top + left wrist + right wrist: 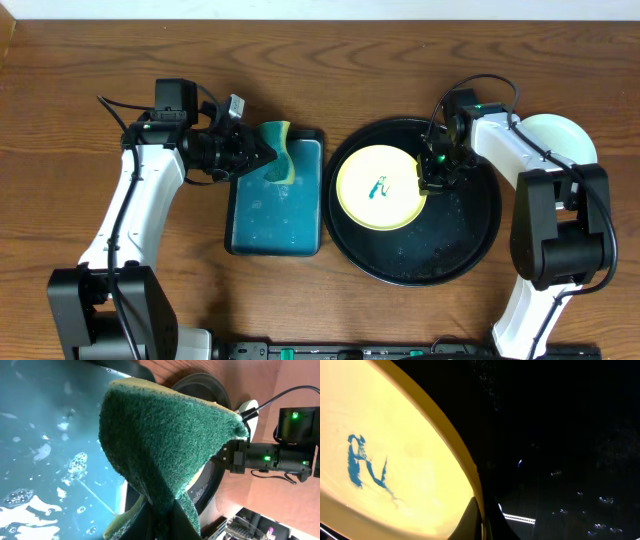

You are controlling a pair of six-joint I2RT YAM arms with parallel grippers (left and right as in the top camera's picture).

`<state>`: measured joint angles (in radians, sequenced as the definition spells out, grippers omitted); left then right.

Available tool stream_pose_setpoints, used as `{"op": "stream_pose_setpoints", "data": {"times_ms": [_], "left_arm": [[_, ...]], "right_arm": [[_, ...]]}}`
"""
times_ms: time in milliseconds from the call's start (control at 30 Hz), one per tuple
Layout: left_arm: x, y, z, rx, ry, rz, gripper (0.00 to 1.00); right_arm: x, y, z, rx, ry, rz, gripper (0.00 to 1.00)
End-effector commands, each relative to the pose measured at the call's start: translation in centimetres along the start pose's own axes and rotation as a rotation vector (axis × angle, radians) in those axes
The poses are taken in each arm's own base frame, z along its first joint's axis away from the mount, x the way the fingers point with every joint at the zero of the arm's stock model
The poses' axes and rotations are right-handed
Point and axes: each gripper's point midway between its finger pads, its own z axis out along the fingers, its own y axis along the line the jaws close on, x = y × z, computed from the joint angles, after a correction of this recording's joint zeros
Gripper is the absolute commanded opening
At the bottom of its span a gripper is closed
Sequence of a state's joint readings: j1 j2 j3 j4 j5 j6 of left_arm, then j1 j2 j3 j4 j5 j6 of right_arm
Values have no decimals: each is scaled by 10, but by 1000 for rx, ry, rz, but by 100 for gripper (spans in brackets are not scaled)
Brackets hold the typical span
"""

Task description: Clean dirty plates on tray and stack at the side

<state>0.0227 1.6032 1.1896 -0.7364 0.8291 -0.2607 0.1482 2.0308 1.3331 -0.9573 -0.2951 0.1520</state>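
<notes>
left gripper point(266, 155) is clamped on the sponge point(278, 152) just left of the tray point(440, 240), ready to scrub i guess. right gripper point(437, 176) pinches the rim of the yellow plate point(378, 187) on the tray, probably steadying it.

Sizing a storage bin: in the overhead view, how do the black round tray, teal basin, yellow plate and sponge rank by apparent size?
Largest to smallest:
1. black round tray
2. teal basin
3. yellow plate
4. sponge
</notes>
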Motion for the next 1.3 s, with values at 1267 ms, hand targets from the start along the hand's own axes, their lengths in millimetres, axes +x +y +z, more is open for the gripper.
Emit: {"op": "stream_pose_setpoints", "data": {"times_ms": [1267], "left_arm": [[5,5,-2,-22,18,20,7]], "right_arm": [[-2,-14,8,90,-5,-20,1]]}}
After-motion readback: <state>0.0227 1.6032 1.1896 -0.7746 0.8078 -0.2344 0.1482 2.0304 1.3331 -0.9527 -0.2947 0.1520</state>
